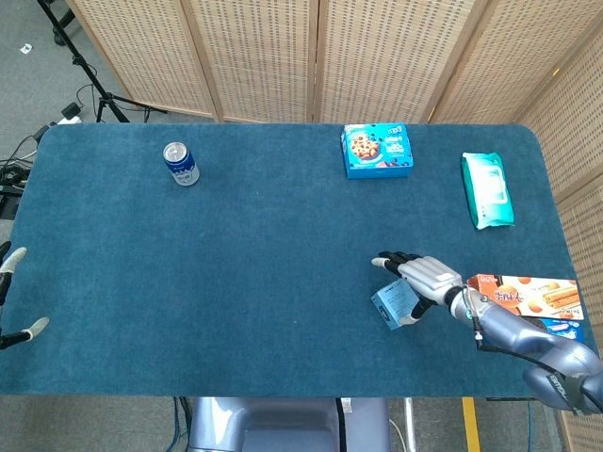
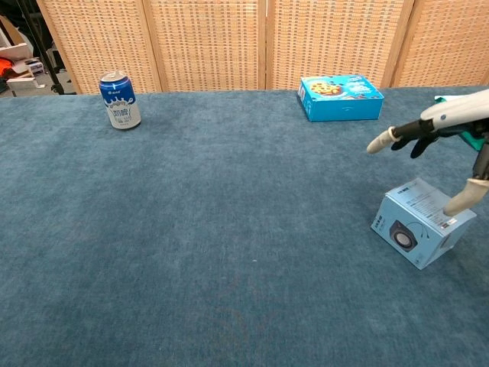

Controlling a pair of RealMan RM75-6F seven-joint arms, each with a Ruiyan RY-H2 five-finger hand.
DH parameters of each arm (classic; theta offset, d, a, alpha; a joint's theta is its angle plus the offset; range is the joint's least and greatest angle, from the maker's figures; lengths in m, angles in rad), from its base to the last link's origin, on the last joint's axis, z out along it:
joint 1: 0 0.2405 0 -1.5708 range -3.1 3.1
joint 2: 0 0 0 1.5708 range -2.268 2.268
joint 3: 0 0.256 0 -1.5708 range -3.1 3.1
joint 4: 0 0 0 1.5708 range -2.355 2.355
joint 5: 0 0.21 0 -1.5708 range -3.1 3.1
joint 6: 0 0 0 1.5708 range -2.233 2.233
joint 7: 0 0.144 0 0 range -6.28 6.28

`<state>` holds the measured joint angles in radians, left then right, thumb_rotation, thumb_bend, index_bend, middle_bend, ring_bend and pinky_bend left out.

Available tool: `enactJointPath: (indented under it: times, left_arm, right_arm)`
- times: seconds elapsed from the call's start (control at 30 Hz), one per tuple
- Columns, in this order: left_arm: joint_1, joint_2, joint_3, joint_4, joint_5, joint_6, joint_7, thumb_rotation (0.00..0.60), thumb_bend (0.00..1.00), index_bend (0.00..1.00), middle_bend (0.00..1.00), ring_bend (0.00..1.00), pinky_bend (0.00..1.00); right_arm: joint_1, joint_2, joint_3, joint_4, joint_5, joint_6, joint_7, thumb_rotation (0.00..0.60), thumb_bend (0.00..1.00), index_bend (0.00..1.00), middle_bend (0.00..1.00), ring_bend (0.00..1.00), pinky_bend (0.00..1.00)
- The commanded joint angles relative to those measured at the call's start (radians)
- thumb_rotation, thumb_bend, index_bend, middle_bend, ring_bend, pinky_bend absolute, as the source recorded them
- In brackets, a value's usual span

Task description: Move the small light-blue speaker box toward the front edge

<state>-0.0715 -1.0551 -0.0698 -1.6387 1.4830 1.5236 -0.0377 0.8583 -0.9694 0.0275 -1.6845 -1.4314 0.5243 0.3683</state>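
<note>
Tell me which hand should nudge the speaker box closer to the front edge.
Right. The right hand hovers open directly over the speaker box; the left hand sits at the table's far opposite edge.

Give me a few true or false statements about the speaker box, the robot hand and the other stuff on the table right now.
1. The right robot hand grips the speaker box off the table. False: the box lies on the table, fingers spread above it.
2. The blue can stands upright. True.
3. The cookie box touches the speaker box. False: they are far apart.
4. The speaker picture on the box faces the chest camera. True.
5. The can lies beside the green pack. False: they sit at opposite ends.
</note>
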Motion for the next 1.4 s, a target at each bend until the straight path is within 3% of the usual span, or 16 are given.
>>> enactJointPath:
  times: [0.03, 0.4, 0.63, 0.77, 0.87, 1.0, 1.1, 1.2, 1.4]
  left_arm:
    - [0.000, -0.001, 0.001, -0.001, 0.003, 0.002, 0.002, 0.600, 0.00, 0.00, 0.00, 0.00, 0.00]
    - [0.003, -0.002, 0.004, -0.001, 0.011, 0.009, 0.003, 0.600, 0.00, 0.00, 0.00, 0.00, 0.00]
    - [0.004, -0.005, 0.004, 0.000, 0.013, 0.012, 0.005, 0.600, 0.00, 0.00, 0.00, 0.00, 0.00]
    - [0.003, -0.006, 0.002, 0.002, 0.011, 0.012, 0.004, 0.600, 0.00, 0.00, 0.00, 0.00, 0.00]
    - [0.002, -0.007, 0.003, 0.003, 0.011, 0.009, 0.005, 0.600, 0.00, 0.00, 0.00, 0.00, 0.00]
    - [0.001, -0.008, 0.002, 0.004, 0.009, 0.009, 0.006, 0.600, 0.00, 0.00, 0.00, 0.00, 0.00]
    - [0.001, -0.008, 0.001, 0.003, 0.009, 0.009, 0.005, 0.600, 0.00, 0.00, 0.00, 0.00, 0.00]
    - [0.001, -0.007, 0.002, 0.003, 0.010, 0.009, 0.006, 0.600, 0.00, 0.00, 0.00, 0.00, 0.00]
    - [0.002, -0.006, 0.004, 0.002, 0.013, 0.010, 0.005, 0.600, 0.00, 0.00, 0.00, 0.00, 0.00]
  right_arm:
    - [-0.050, 0.017, -0.015, -0.031, -0.038, 0.081, -0.061, 0.600, 0.00, 0.00, 0.00, 0.00, 0.10]
    - [-0.167, -0.123, -0.092, 0.111, -0.188, 0.287, -0.367, 0.600, 0.00, 0.00, 0.00, 0.00, 0.07]
    - [-0.200, -0.247, -0.099, 0.262, -0.252, 0.391, -0.358, 0.600, 0.00, 0.02, 0.01, 0.00, 0.09]
    - [-0.211, -0.303, -0.105, 0.339, -0.299, 0.470, -0.271, 0.600, 0.03, 0.15, 0.16, 0.12, 0.20]
    - [-0.214, -0.333, -0.113, 0.389, -0.326, 0.511, -0.210, 0.600, 0.18, 0.27, 0.32, 0.26, 0.27]
    - [-0.213, -0.354, -0.121, 0.430, -0.344, 0.549, -0.130, 0.600, 0.37, 0.40, 0.45, 0.35, 0.30]
    - [-0.201, -0.324, -0.124, 0.395, -0.341, 0.543, -0.080, 0.600, 0.47, 0.43, 0.46, 0.35, 0.31]
    - [-0.162, -0.226, -0.129, 0.268, -0.320, 0.482, -0.004, 0.600, 0.55, 0.43, 0.46, 0.35, 0.31]
    - [-0.007, 0.013, -0.145, 0.001, -0.243, 0.190, 0.165, 0.600, 0.61, 0.45, 0.49, 0.36, 0.31]
